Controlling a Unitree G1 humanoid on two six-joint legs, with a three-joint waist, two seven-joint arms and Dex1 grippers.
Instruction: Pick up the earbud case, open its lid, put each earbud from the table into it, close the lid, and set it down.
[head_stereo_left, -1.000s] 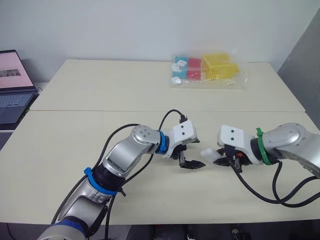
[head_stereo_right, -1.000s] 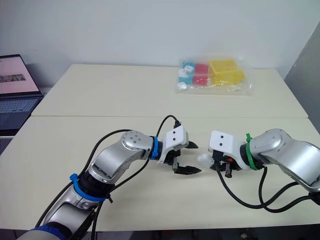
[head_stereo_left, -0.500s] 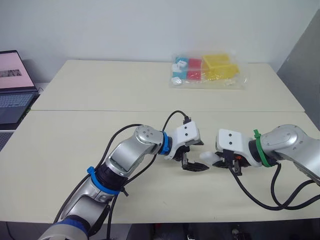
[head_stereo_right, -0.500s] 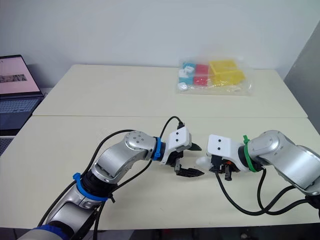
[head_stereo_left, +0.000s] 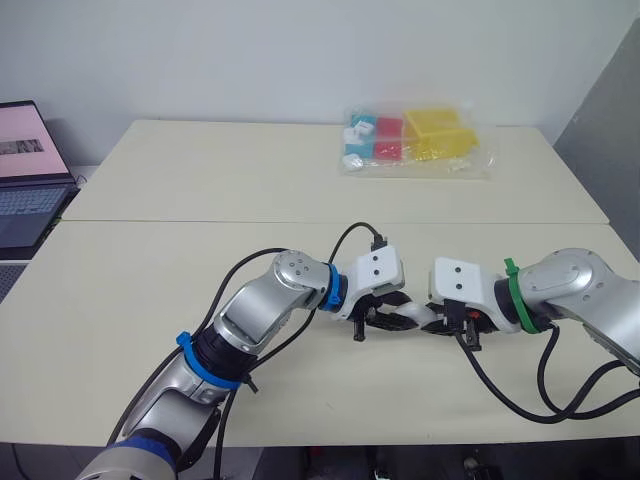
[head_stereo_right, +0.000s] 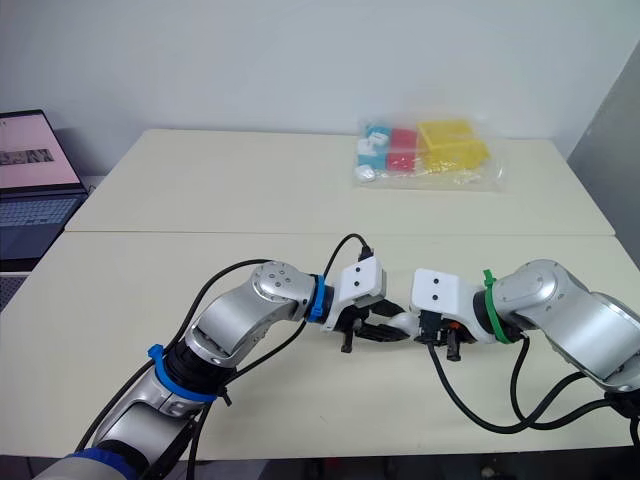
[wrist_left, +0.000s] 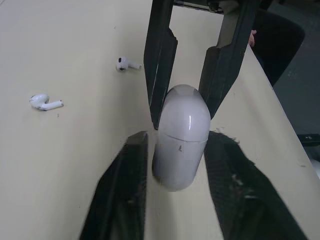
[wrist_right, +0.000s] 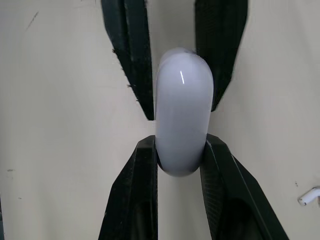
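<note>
The white earbud case (wrist_left: 181, 142) hangs just above the table between my two grippers, near the front middle (head_stereo_left: 417, 317). My right gripper (wrist_right: 180, 142) is shut on one end of it. My left gripper (wrist_left: 178, 137) comes from the opposite side, and its black fingers (wrist_left: 127, 190) are closing around the other end of the case. The case's lid is closed, with the seam showing across it. Two white earbuds lie on the table beside the grippers, one (wrist_left: 128, 64) and another (wrist_left: 45, 102); one earbud (wrist_right: 309, 196) also shows in the right wrist view.
A clear bag of coloured boxes (head_stereo_left: 415, 140) lies at the table's far side. A laptop (head_stereo_left: 25, 170) stands off the table's left end. Black cables loop from both wrists over the front of the table (head_stereo_left: 150, 290).
My left gripper has moved right up to the case and is closing its wide-open fingers around it. My right gripper has shifted slightly left, still holding the case.
</note>
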